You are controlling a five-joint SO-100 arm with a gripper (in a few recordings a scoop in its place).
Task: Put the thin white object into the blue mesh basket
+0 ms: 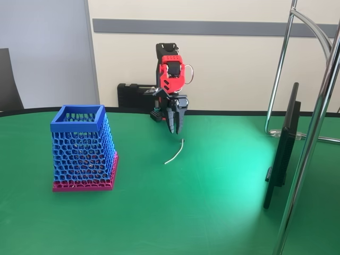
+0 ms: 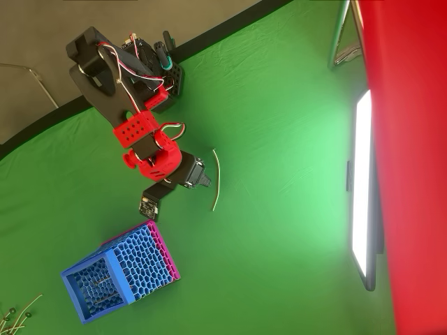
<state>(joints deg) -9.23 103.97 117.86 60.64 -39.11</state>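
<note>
The thin white object (image 1: 176, 153) lies flat on the green table, slightly curved, near the middle; in the overhead view the strip (image 2: 218, 179) runs up and down the picture. My gripper (image 1: 175, 128) hangs just above and behind its far end, fingers pointing down and part open with nothing between them. Seen from overhead, the gripper (image 2: 204, 181) sits just left of the strip. The blue mesh basket (image 1: 78, 125) stands upright on its pink base at the left, well apart from the strip. In the overhead view the basket (image 2: 82, 278) is at the bottom left.
A dark monitor (image 1: 283, 151) stands edge-on at the right, with chrome stand tubes (image 1: 313, 127) beside it. A black case (image 1: 131, 96) sits behind the arm at the table's back edge. A few loose thin strips (image 2: 17, 312) lie at the overhead view's bottom-left corner.
</note>
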